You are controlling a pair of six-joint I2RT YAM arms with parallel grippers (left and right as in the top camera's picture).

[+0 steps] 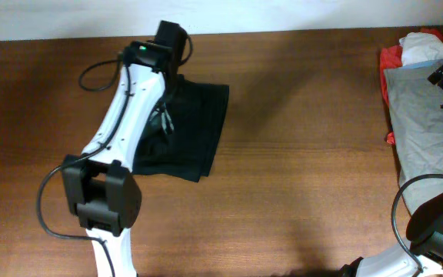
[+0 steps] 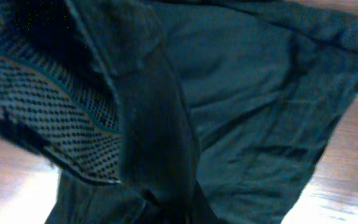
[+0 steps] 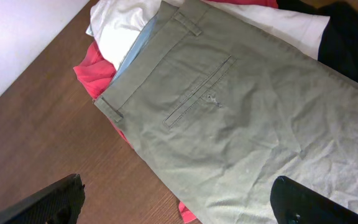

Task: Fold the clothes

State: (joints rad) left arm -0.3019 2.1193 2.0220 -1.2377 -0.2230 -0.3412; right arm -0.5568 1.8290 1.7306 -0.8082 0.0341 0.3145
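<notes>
We see the brown wooden bench [image 1: 298,192] filling nearly the whole overhead view, its far edge running along a pale wall [image 1: 52,15]. Our landmark is the plain black limp garment [image 1: 198,123], which lies on the left half of the bench, close to that far edge. Its right-hand edge runs fairly straight and its near right corner is doubled over. Right of it is a broad stretch of bare wood, with more on its near side.

Well apart from it, at the bench's right edge, sits the pile of clothes [image 1: 425,115]. On top are grey-green cotton trousers [image 3: 241,124], with belt loops and a slit pocket showing, over a red garment [image 3: 95,71] and a white garment [image 3: 120,25].

The white left arm [image 1: 125,115] crosses the black garment's left part, and the left claw [image 1: 172,69] is at its middle. That wrist view shows only black cloth, dotted mesh lining [image 2: 55,118] and some of the bench, so we cannot tell how that claw stands. The right claw [image 3: 179,205] hangs over the trousers, jaws wide apart, holding nothing.
</notes>
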